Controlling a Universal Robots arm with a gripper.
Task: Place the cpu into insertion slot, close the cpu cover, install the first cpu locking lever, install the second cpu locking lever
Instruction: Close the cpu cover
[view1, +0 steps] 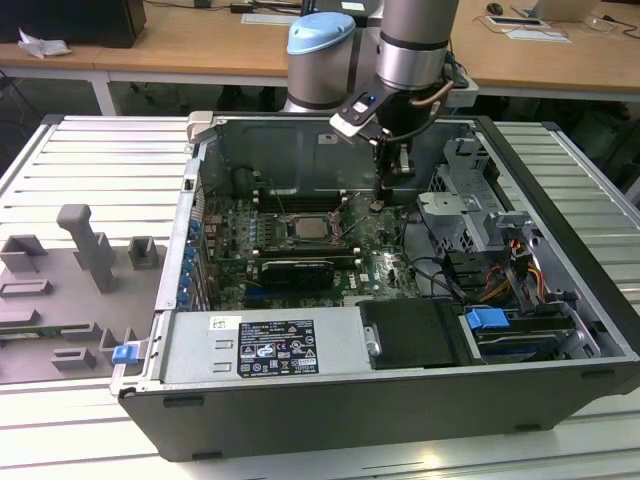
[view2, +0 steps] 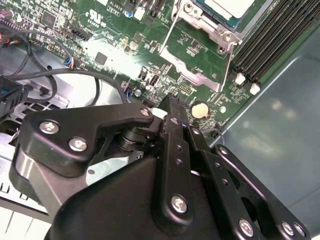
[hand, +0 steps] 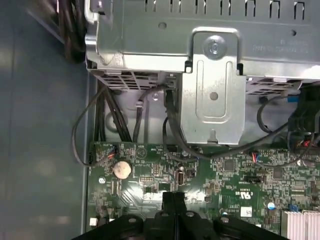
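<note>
The cpu lies flat in the insertion slot at the middle of the green board, its pale face showing. The silvery cpu cover frames it; I cannot tell if it lies fully down. A thin wire lever runs along the socket's side. My gripper hangs low over the board to the exterior view's right of the socket, apart from it. In both wrist views its black fingers are shut with nothing between them, close above the board near a coin battery.
A long black card lies in front of the socket. Memory slots run past it. The metal drive cage and black cables stand close to the gripper. The power supply fills the case front. A grey fixture sits outside.
</note>
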